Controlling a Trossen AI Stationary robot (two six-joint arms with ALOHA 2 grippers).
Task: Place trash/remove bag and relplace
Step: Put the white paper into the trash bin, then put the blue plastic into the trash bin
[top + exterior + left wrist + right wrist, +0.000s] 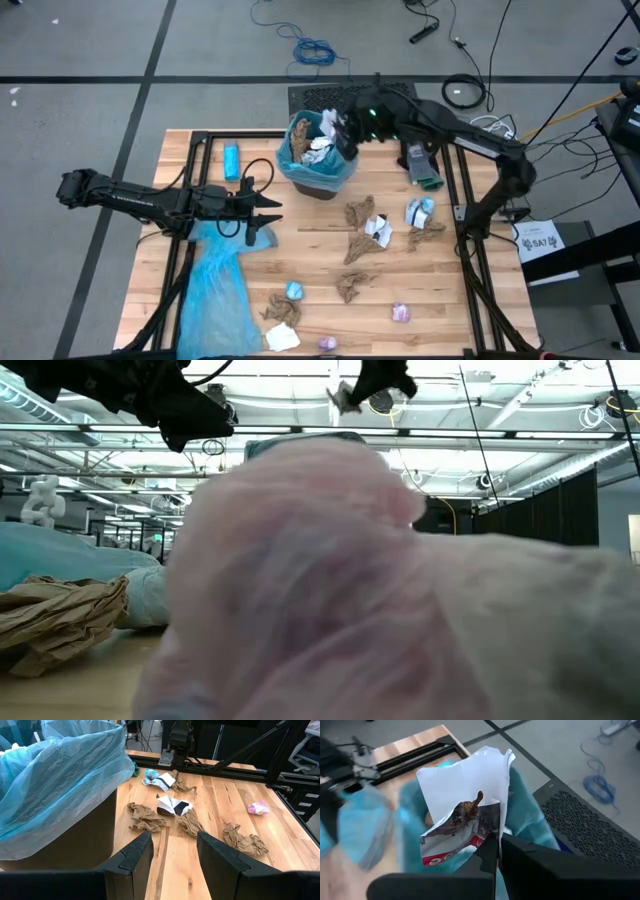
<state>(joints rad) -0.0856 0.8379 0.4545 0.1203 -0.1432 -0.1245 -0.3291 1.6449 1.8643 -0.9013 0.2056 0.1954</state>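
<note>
A: Grey floor with loose cables all round, and a wooden tabletop [330,250] in a black frame. The bin [318,160], lined with a blue bag [60,775], sits at 12 o'clock on it.

B: And the right end effector [497,842] hangs right over that bin, clenched on a white printed wrapper [465,800]. From the wrist camera the wrapper stands up past the fingertips, with the bag's blue mouth directly underneath.

A: So the coming move, I'd say, is a straight drop: the trash is above the opening, nothing sideways to fix.

B: The rest of the trash [365,235] is scattered from the centre down to 6 o'clock: brown wads, white bits, pink pieces near the front edge.

A: The left end effector [262,208] is at 9 o'clock, released, fingers [135,857] spread, holding nothing. A spare blue bag [215,290] lies below it at 7 o'clock.

B: From it, the nearest brown wad [146,816] lies ahead toward 3 o'clock, just beside the bin's wall. The left arm looks nearer to that one.

A: The low camera is mostly blocked by a pink wrapper [330,580].
</note>
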